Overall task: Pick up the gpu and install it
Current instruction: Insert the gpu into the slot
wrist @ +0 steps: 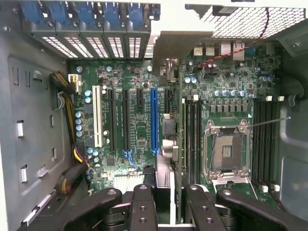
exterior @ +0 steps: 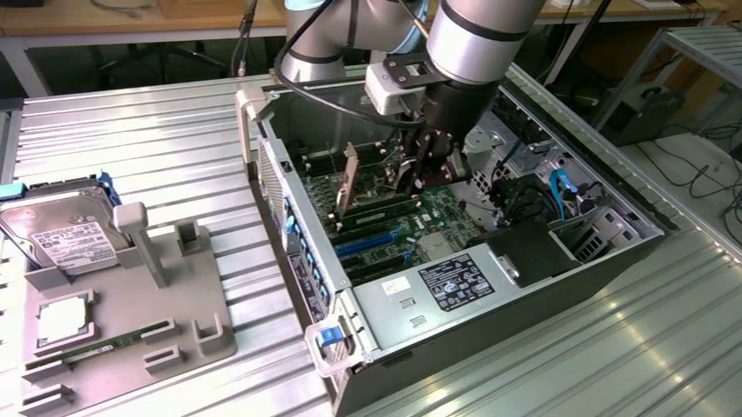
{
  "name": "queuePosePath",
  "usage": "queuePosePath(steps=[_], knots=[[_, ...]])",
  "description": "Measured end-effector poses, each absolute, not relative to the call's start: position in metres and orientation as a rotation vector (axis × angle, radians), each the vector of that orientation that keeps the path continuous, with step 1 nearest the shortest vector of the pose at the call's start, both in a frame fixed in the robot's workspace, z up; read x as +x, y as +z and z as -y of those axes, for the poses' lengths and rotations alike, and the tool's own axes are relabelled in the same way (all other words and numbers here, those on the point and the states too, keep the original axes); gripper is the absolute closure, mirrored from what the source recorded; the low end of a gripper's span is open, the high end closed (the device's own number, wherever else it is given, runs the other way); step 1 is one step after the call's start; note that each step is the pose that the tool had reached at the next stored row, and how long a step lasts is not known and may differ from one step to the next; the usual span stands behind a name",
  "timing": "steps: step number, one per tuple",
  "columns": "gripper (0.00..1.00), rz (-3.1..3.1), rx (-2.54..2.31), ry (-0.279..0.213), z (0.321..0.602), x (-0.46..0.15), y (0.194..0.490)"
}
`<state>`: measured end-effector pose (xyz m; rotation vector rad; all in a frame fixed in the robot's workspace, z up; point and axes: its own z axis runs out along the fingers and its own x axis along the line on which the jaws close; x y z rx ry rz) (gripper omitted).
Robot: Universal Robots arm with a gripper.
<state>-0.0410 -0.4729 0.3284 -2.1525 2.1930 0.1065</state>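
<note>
The gpu [wrist: 180,120] is seen edge-on in the wrist view as a thin dark card. It stands over the motherboard between the blue slot [wrist: 154,120] and the memory slots, with its pale bracket [wrist: 179,43] at the case's rear wall. My gripper [wrist: 169,195] is shut on the card's near end, one black finger [wrist: 143,204] on each side. In the exterior view the gripper [exterior: 420,174] is deep inside the open computer case [exterior: 487,304]. There it holds the gpu [exterior: 377,201] upright, with the beige bracket [exterior: 346,184] toward the exterior view's left. I cannot tell whether the card sits in a slot.
A grey fixture [exterior: 174,295] at the exterior view's left carries a silver hard drive [exterior: 58,230], a processor chip [exterior: 64,317] and a slim memory stick [exterior: 104,347]. Inside the case are a white slot [wrist: 96,118], an open processor socket [wrist: 226,149] and cable bundles [wrist: 72,163].
</note>
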Motion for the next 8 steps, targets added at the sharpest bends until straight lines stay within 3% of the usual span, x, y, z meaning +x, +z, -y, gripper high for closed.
queuePosePath(steps=[8], knots=[[0.72, -2.193, -2.152, 0.107, 0.4749, -0.0417, 0.3218]])
